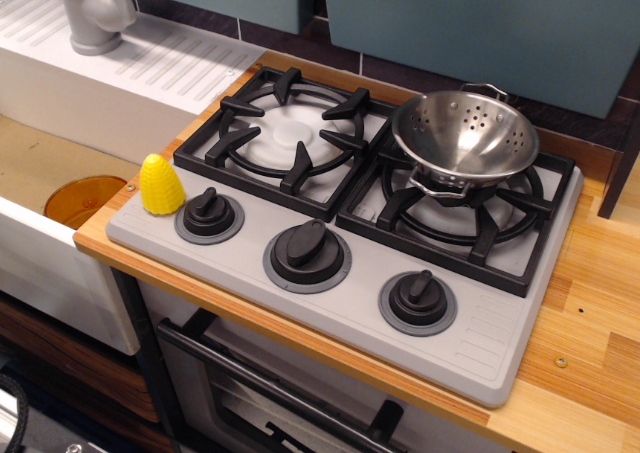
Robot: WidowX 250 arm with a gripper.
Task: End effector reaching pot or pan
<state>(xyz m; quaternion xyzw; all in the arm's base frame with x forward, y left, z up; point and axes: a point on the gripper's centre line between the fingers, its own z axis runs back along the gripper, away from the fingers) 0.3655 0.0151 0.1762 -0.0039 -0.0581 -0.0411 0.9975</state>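
Observation:
A shiny steel colander dotted with small holes stands upright on the right burner grate of the toy stove. Its thin wire loop handles show at the far rim and the near rim. The inside of the bowl looks empty. The gripper does not show in this view, so I cannot place it relative to the colander.
The left burner grate is bare. A yellow toy corn stands at the stove's front left corner, by three black knobs. An orange round dish lies in the sink at left. A grey faucet stands far left. A dark post is at the right edge.

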